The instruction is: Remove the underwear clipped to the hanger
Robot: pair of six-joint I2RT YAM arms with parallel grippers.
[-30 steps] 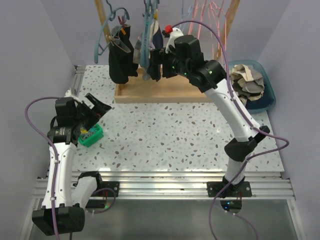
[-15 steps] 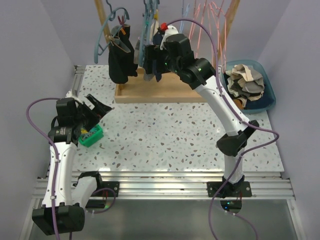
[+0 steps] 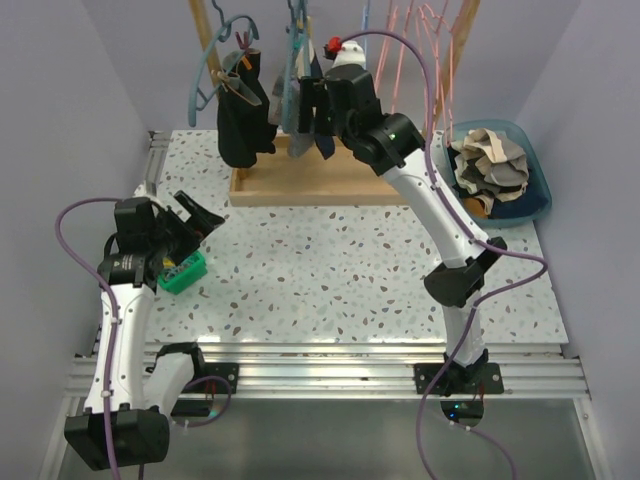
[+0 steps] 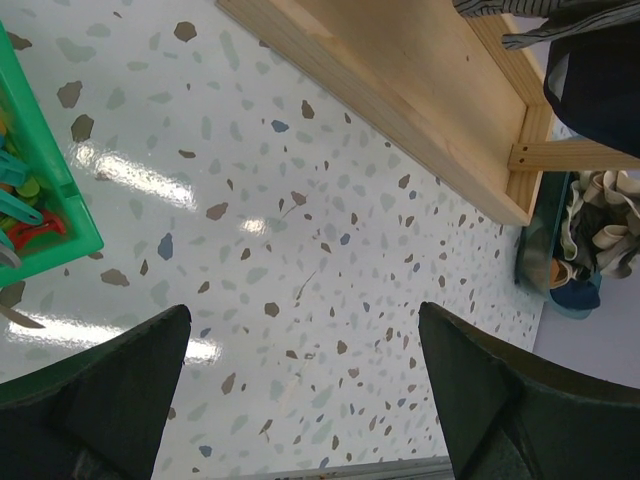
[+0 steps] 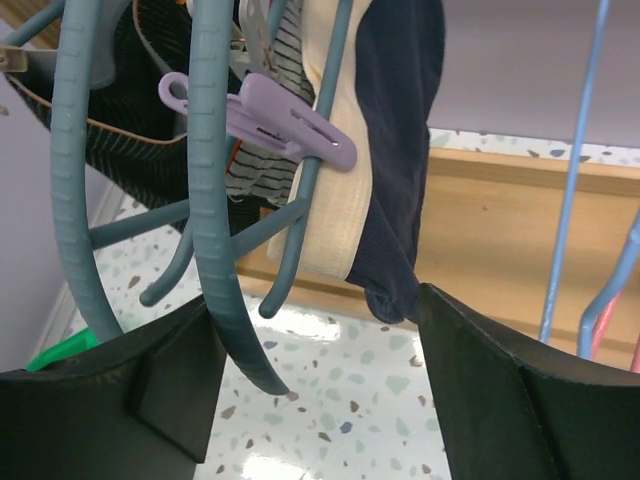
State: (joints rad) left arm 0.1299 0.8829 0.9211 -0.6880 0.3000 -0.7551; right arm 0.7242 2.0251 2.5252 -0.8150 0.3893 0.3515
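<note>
right gripper [image 5: 315, 335], spread wide, faces the navy underwear [image 5: 400, 150] at 12 o'clock; closing could snag the teal hanger [image 5: 215, 250]. left gripper [image 4: 300, 350] wide, empty.

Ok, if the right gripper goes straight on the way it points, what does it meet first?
Probably the teal hanger, its curved bar hanging nearest between the open jaws of the right gripper; the purple clip and navy underwear seem just behind. Depth is unclear.

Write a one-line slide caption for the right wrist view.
Open right end effector facing a lilac plastic clothespin pinning navy-and-cream fabric underwear to a teal plastic hanger.
</note>
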